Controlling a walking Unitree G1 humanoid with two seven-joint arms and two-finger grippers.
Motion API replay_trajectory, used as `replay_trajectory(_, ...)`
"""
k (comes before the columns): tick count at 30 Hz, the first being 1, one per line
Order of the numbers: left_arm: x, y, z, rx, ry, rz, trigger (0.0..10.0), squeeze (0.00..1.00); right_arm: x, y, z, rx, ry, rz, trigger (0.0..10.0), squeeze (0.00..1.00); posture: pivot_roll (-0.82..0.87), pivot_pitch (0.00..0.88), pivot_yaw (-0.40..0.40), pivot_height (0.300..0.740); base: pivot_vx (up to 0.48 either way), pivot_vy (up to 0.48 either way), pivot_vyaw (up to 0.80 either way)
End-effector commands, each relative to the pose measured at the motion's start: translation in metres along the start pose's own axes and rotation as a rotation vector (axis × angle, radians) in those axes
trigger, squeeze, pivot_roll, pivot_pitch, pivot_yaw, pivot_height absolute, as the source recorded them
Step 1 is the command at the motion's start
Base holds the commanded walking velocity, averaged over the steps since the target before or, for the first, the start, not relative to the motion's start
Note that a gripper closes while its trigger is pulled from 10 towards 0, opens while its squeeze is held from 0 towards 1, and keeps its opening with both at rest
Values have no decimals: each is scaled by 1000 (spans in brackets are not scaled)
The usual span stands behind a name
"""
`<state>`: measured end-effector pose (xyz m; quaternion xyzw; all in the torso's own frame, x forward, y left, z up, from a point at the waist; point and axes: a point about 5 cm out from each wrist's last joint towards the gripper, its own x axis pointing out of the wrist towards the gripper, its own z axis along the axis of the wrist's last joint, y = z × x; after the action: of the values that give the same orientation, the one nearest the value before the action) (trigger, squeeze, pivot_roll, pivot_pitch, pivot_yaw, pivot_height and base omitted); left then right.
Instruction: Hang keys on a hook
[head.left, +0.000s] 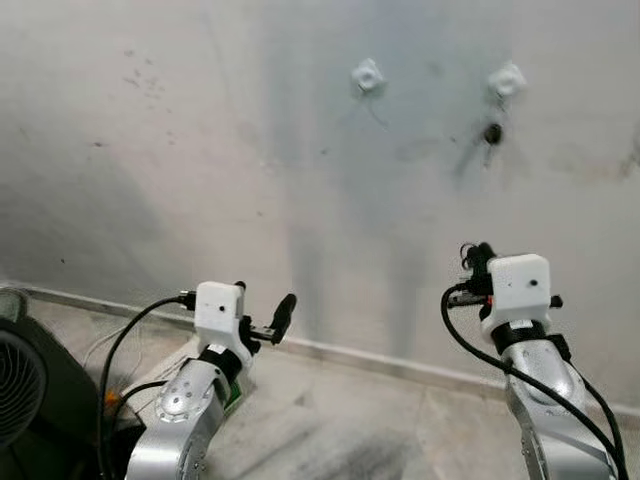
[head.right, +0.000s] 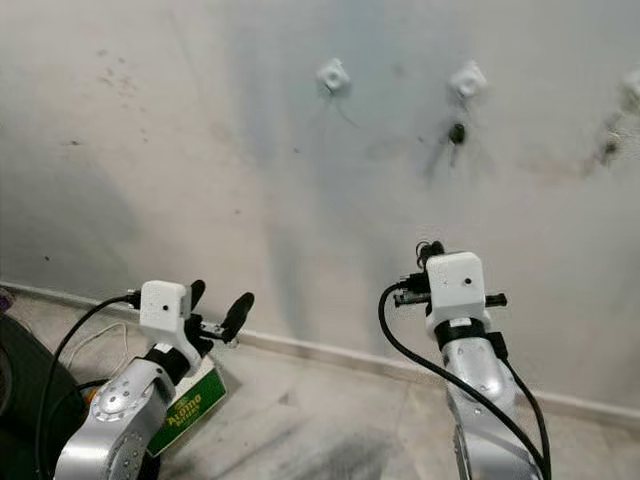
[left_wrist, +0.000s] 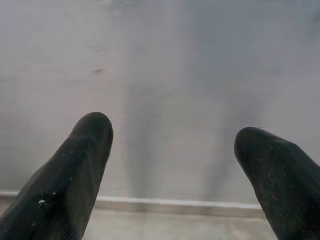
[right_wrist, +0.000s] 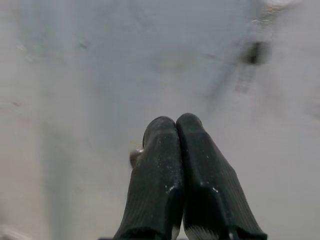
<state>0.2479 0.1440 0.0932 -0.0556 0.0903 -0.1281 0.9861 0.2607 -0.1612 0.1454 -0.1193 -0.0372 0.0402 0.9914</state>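
- Keys (head.left: 492, 134) hang on the middle one of three white hooks (head.left: 507, 80) high on the grey wall (head.left: 250, 150); the left-hand hook (head.left: 367, 76) is bare.
- Right hand (right_wrist: 175, 125): fingers pressed together; a small brownish bit shows beside the fingertips, identity unclear. It is raised below the keys, well apart from them.
- Left hand (head.right: 220, 300): fingers spread wide, nothing between them, held low facing the wall near the baseboard (head.left: 380, 360).
- Green-and-white box (head.right: 185, 405) on the floor under the left arm.
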Motion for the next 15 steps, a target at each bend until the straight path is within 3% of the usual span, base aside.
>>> replay_trajectory(1, 1, -3, 4, 5, -8, -7, 10000, 0, -7, -5, 0, -3, 8, -9, 10000, 0, -48, 0, 79, 740, 330, 0, 0)
replay_trajectory(9, -10, 5, -4, 10, 23, 21, 10000, 0, -12, -4, -6, -9, 35, 9, 10000, 0, -46, 0, 68, 740, 324, 0, 0)
replay_trajectory(15, -3, 3, -7, 6, 34, 46, 10000, 0, -8, -3, -4, -23, 29, 20, 10000, 0, -57, 0, 36, 740, 0, 0, 0)
